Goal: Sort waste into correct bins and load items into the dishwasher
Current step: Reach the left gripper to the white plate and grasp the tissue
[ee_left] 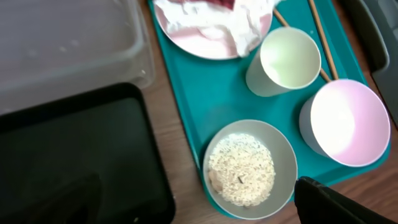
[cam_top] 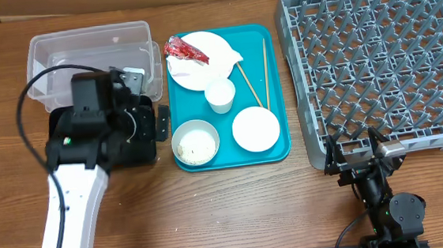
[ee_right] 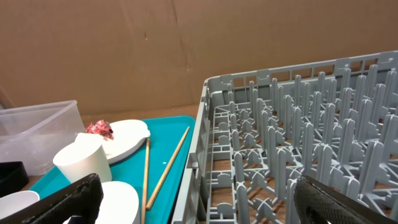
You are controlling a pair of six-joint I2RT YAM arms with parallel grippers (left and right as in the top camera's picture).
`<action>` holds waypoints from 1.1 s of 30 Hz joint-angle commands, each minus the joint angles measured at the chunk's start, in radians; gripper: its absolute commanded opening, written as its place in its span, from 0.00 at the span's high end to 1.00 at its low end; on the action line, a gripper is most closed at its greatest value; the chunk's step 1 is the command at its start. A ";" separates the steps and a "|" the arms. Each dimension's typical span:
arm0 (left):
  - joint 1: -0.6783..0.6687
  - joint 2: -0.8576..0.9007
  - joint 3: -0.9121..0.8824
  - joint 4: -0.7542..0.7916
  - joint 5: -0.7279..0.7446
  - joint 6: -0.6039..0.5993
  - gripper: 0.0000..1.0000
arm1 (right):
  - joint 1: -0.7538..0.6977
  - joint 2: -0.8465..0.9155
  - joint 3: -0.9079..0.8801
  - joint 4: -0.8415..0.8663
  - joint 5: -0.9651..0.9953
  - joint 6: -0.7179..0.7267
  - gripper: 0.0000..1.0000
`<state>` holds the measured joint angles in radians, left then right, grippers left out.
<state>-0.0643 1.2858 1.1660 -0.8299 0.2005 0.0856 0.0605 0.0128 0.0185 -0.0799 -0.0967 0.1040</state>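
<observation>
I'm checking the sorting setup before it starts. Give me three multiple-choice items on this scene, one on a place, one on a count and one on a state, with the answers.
1. Where does the red wrapper lie?
A) on the large plate
B) in the clear tub
C) in the grey rack

2. How many chopsticks lie on the teal tray?
A) one
B) two
C) four

3. How does the cup stand?
A) upside down
B) on its side
C) upright, mouth up

Answers:
1 A: the wrapper rests on the plate, next to the napkin.
2 B: two thin sticks show on the tray near the cup.
3 C: the left wrist view looks down into its open mouth.
</observation>
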 commanded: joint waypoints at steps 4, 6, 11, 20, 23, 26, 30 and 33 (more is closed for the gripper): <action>-0.014 0.135 0.035 0.058 0.237 0.019 0.00 | 0.006 -0.010 -0.010 0.004 0.006 0.002 0.00; -0.040 0.172 0.092 0.046 0.187 -0.039 0.00 | 0.006 -0.010 -0.010 0.004 0.006 0.002 0.00; -0.134 0.286 0.329 -0.050 -0.001 -0.098 0.00 | 0.006 -0.010 -0.010 0.004 0.006 0.002 0.00; -0.193 0.621 0.732 -0.083 -0.142 -0.322 0.05 | 0.006 -0.010 -0.010 0.004 0.006 0.002 0.00; -0.203 0.734 0.770 -0.030 -0.167 -0.381 0.06 | 0.006 -0.010 -0.010 0.004 0.006 0.002 0.00; -0.220 0.808 0.771 0.003 -0.238 -0.433 0.03 | 0.006 -0.010 -0.010 0.004 0.006 0.002 0.00; -0.243 0.885 0.772 0.059 -0.272 -0.461 0.00 | 0.006 -0.010 -0.010 0.004 0.006 0.002 0.00; -0.256 0.937 0.772 0.117 -0.299 -0.484 0.00 | 0.006 -0.010 -0.010 0.004 0.006 0.002 0.00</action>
<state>-0.2993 2.1807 1.9133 -0.7555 -0.0334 -0.3359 0.0608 0.0128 0.0185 -0.0799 -0.0967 0.1043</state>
